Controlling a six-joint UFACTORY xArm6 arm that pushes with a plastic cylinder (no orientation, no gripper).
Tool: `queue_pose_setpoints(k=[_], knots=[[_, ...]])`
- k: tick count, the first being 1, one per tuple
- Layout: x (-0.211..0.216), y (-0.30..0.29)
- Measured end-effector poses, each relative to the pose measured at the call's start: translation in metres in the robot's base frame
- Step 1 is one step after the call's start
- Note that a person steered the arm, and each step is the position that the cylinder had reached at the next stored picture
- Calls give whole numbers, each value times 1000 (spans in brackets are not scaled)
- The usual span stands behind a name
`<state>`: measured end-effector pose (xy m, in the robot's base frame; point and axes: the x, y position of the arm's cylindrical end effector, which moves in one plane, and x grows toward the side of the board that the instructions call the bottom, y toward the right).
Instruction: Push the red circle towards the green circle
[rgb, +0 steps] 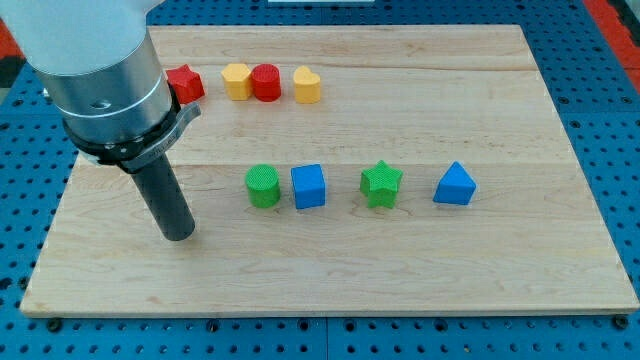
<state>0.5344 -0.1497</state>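
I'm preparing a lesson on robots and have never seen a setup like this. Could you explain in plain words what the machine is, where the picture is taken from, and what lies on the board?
The big grey cylinder is the end of a robot arm. It has no hand; it ends in a dark rod, and my tip slides on the wooden board to push blocks. Nothing is held.

There is one camera, looking down at the board from its near side; its mounting is not known.

Along the view's top lie a red star, a yellow block, the red circle and another yellow block. Across the middle lie the green circle, a blue cube, a green star and a blue triangular block.

My tip rests to the view's left of the green circle, slightly lower, touching no block.
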Motion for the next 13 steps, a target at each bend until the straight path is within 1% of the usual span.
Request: queue_pose_setpoints(k=[4,9,11,13], knots=[[0,20],[0,22],[-25,-6],[-31,-12]])
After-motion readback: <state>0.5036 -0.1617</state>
